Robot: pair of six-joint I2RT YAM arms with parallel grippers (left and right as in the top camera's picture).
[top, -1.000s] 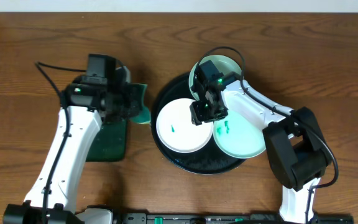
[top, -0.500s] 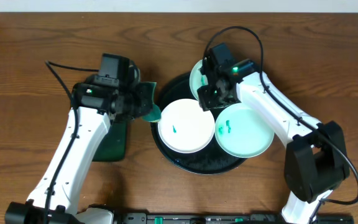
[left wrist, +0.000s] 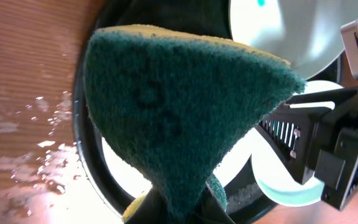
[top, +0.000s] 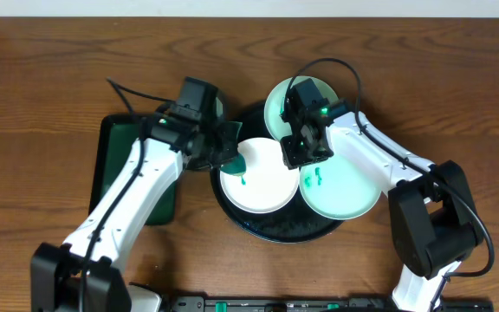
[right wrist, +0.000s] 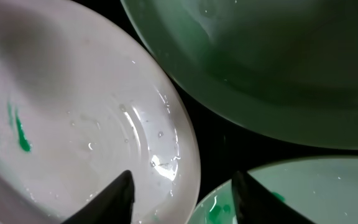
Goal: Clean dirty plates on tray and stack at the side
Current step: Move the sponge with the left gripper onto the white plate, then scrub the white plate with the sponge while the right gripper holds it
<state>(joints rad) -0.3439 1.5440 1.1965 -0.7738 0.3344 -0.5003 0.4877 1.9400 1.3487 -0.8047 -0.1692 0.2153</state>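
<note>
The round black tray (top: 275, 227) holds three plates. A white plate (top: 262, 186) with a teal smudge lies at its left, a pale mint plate (top: 345, 191) with green smudges at its right, and a mint plate (top: 282, 104) at the back. My left gripper (top: 230, 149) is shut on a green sponge (left wrist: 179, 112) over the white plate's left edge. My right gripper (top: 300, 156) is open, its fingers (right wrist: 182, 196) straddling the white plate's right rim (right wrist: 188, 155) between the plates.
A rectangular black dish with green inside (top: 132, 173) lies left of the tray, partly under my left arm. Water drops (left wrist: 36, 130) wet the wooden table beside the tray. Cables arc over both arms.
My left arm has swung right from the rectangular dish, carrying the sponge to the white plate. My right gripper moved up to the back plate, then down to the white plate's right rim.
</note>
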